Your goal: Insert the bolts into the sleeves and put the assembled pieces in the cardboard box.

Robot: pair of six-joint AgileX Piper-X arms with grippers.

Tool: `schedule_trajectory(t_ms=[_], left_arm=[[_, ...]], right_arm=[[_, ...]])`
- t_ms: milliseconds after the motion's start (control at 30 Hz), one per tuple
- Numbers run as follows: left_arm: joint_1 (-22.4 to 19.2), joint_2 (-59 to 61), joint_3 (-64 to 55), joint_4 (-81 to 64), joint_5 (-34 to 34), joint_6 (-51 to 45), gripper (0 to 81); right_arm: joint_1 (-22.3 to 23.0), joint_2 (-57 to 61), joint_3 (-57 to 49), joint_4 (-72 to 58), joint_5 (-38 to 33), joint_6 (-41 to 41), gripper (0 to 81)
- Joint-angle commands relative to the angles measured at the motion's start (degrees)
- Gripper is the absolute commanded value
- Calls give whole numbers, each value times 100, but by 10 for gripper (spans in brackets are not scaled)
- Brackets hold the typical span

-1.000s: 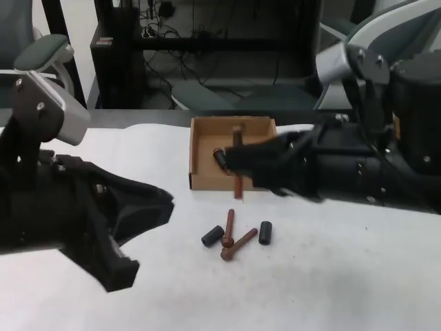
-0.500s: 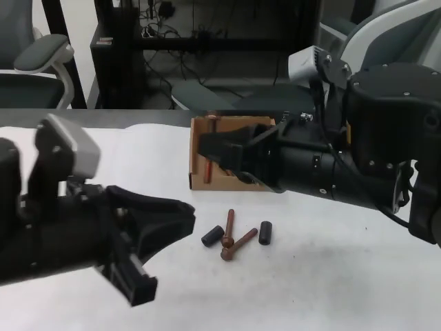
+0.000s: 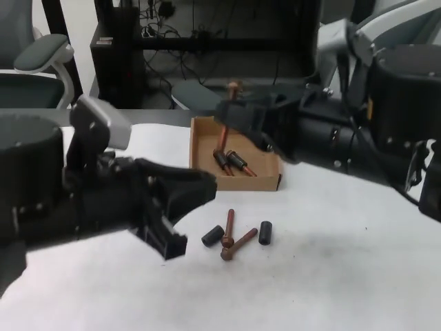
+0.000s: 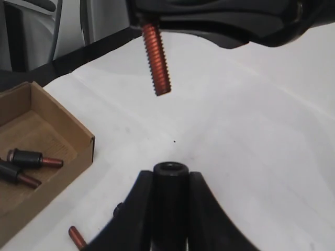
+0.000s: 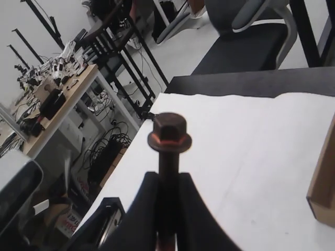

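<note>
Bolts and sleeves come to 2 assembled pieces (image 3: 238, 161) inside 1 cardboard box (image 3: 234, 183), 2 loose bolts (image 3: 229, 223) and 2 loose sleeves (image 3: 265, 232) on the counter (image 3: 331, 276), plus 1 of each held in the air. The left hand (image 4: 170, 175) is closed on a black sleeve (image 4: 170, 201), its open mouth facing away from the wrist. The right hand (image 5: 166, 180) grips a copper-coloured bolt (image 5: 168, 136) by the shank, head end clear of the fingers. Seen from the left wrist, that bolt's threaded tip points toward the sleeve's mouth with a gap between them. The 4 loose parts lie well below the left hand's fingertips (image 3: 178, 243); the box sits near the right hand, lower than it. The counter is covered in white cloth. Behind it stand office chairs (image 3: 41, 55) and a black rack (image 3: 124, 48) with cables.
</note>
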Motion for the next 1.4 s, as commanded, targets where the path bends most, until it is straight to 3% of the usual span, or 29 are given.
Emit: schedule_trajectory(t_ms=[0,367,500,800,1100,1367], left_arm=[[11,183,-294,-153,63,83,17],[22,461,-699,-142,-21,83,17],[45,461,-725,-99,-355,63,17],[616,461,-725,-66,-295,-372,17],[343,461,-725,-109,54,-372,17],[274,461,-725,-107,-127,-372,17]], right_arm=[[-97,48,-147,-146,-112,-53,4],[-98,630,-701,-114,-213,-75,4],[-103,660,-808,-44,-224,-260,4],[-184,660,-936,187,-212,-421,4],[-184,660,-936,187,-212,-421,4],[-184,660,-936,187,-212,-421,4]])
